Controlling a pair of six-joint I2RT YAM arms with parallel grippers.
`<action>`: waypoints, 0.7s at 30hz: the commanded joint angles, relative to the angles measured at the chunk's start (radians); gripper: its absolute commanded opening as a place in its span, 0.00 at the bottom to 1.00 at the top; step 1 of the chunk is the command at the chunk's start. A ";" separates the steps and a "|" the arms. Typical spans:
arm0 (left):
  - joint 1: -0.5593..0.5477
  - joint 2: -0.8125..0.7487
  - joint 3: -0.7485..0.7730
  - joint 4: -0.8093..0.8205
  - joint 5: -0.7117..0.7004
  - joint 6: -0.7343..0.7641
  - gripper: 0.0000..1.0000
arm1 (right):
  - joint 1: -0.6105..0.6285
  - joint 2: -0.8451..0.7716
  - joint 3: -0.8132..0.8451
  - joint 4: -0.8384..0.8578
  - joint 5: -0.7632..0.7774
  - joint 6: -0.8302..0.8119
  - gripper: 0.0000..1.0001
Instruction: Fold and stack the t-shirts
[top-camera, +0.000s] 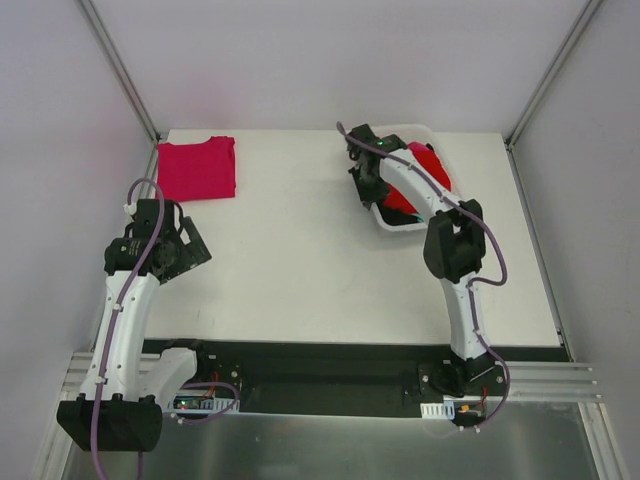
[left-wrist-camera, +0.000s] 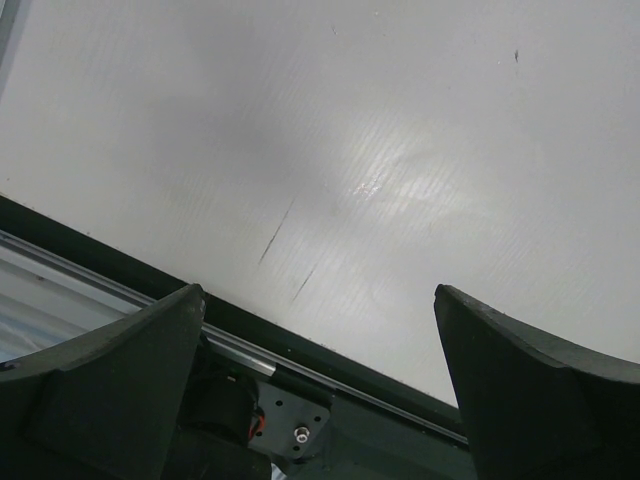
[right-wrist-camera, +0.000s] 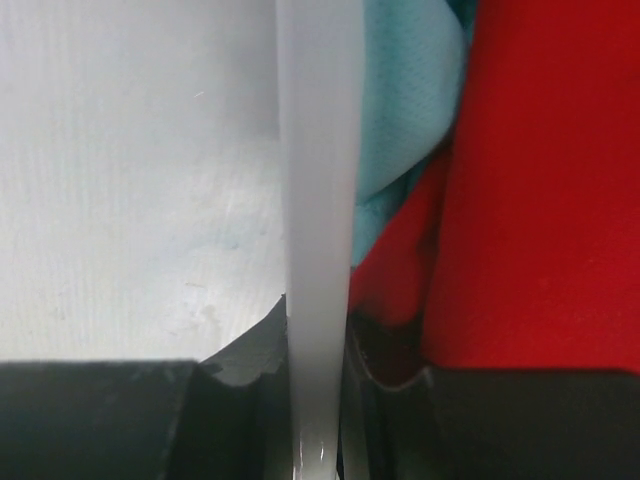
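One white table carries everything. Two arms stand at its near edge: the left arm is bent over the left side and the right arm reaches to the far right.

One white basket sits at the far right of the table. In it four shirts show: a red shirt bunched against the wall, a teal shirt crumpled beyond it, a pink shirt at the far side, and a black shirt at the near end. None of the four lies flat, so their directions cannot be told.

A fifth shirt, the folded magenta shirt, lies flat at the far left corner, well apart from the basket. Its longer side runs left to right along the far edge. I cannot tell which way its neck points.

The right gripper is pinched narrow on the basket's upright wall, one finger outside, one inside beside the red cloth. The left gripper stands wide and holds nothing, over bare table by the near edge.
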 joint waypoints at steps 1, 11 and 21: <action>0.007 -0.024 0.016 -0.015 0.028 0.028 0.99 | -0.108 -0.003 0.126 -0.077 -0.035 0.007 0.01; 0.005 -0.016 0.028 -0.014 0.054 0.032 0.99 | -0.296 0.005 0.169 -0.110 -0.064 -0.037 0.01; 0.004 -0.027 0.063 -0.026 0.084 0.031 0.99 | -0.378 0.092 0.143 -0.090 -0.170 -0.034 0.01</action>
